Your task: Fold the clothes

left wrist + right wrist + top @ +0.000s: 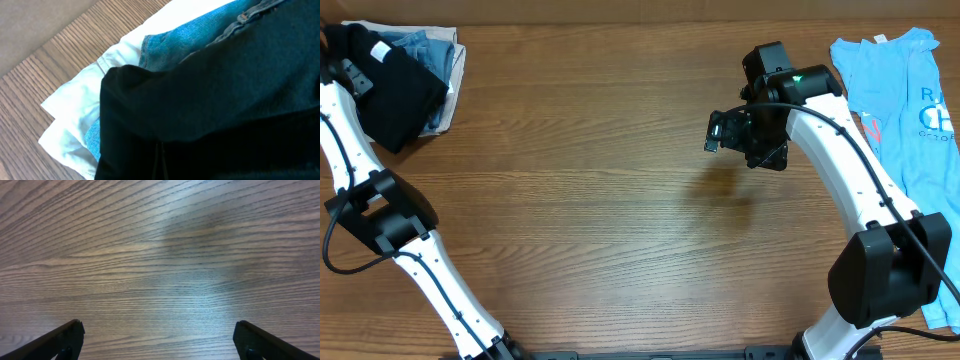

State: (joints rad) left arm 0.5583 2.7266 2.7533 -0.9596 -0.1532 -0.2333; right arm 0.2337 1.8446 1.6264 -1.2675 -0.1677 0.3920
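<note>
The clothes, a plain black T-shirt (400, 95), lie folded on a pile at the table's far left corner, a small white label showing near the top. In the left wrist view the black fabric (215, 110) fills most of the picture. My left gripper (356, 74) sits at the shirt's left edge. Its dark fingers (160, 150) are pressed together in the black cloth, so it looks shut on the shirt. My right gripper (716, 131) hovers over bare wood right of centre, wide open (159, 326) with nothing between its fingers.
Under the black shirt lie blue jeans (200, 35) and a white cloth (75, 100), seen in the overhead view as a stack (438, 50). A light blue printed T-shirt (905, 90) is spread along the right edge of the wooden table (600, 200).
</note>
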